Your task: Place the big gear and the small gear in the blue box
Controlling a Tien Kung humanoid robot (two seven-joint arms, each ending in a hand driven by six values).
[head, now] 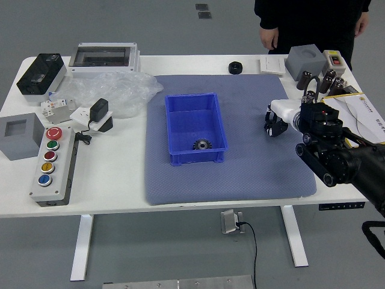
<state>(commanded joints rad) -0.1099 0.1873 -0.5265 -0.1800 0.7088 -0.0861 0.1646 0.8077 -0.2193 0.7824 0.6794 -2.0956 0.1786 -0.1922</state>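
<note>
White table (114, 195). Far left: gray block (21, 136), black-topped box (42, 75) behind it. Control box (55, 174) just right of the block, 5 buttons in 1 row: red, green, red, yellow, blue, with the big red at the far end. Black-and-white device (98, 114) beside it, clear plastic bag (114, 93) behind, gray-framed case (103, 56) at the far edge.

Center: blue box (194, 114) upright, open top, on gray-blue mat (252, 174). 1 dark toothed gear (202, 144) inside, flat on the floor at the near end; big or small, can't tell. Black round piece (235, 67) past the box's far right, at the mat's far edge.

Right: right hand (284, 114), white back, low over the mat, well apart from the box. It is partly open; whether it has hold of anything: can't tell. No 2nd gear identifiable. White slip (272, 64) beyond; person (313, 21) at far side, 2 hands (269, 38) hanging down, neither on the table items. Gray bin (305, 60), then switch box (334, 61), clipboard (367, 117) at the right edge.
</note>
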